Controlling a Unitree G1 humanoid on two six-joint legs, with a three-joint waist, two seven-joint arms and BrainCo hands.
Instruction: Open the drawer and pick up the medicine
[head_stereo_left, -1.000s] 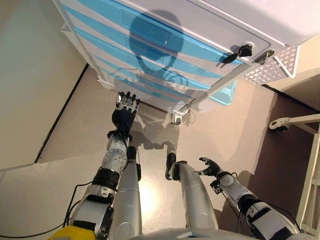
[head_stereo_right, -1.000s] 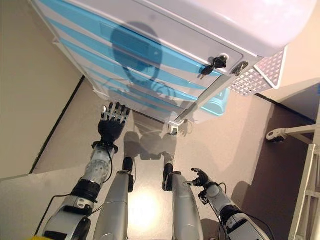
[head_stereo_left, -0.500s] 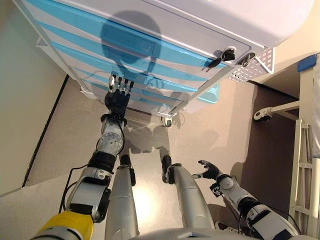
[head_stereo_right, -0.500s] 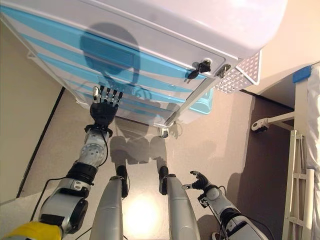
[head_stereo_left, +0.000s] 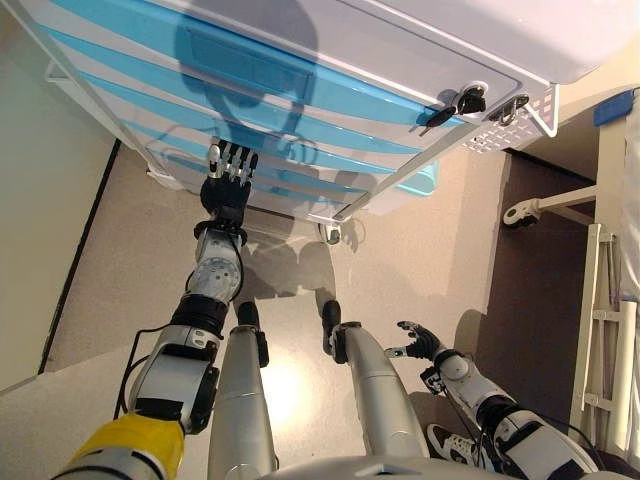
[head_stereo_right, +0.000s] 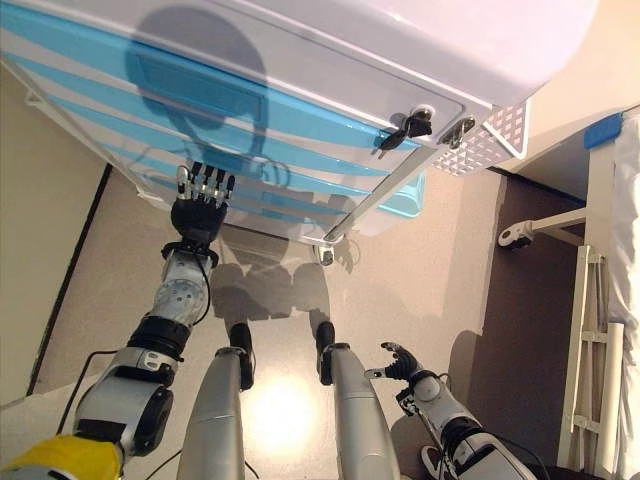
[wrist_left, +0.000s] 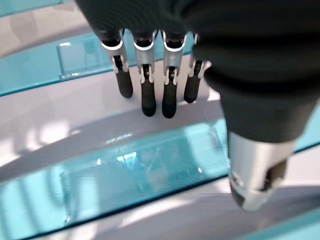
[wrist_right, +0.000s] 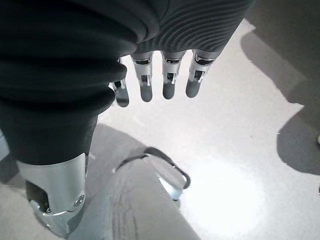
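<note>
Left hand (head_stereo_left: 226, 190) open, fingers straight, at front of drawer cabinet (head_stereo_left: 300, 100), holding nothing. Drawers all closed, medicine unseen. Right hand (head_stereo_left: 420, 342) idle, relaxed, well below cabinet.

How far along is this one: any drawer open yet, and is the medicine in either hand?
Early stage. Done: nothing visible; every blue-fronted drawer of the cabinet looks shut. In hand: the left hand is raised against a lower drawer front, fingers straight, gripping nothing. The right hand hangs low over the floor, open and empty. Left: pull a drawer open, then find and pick up the medicine, which shows in no view.
</note>
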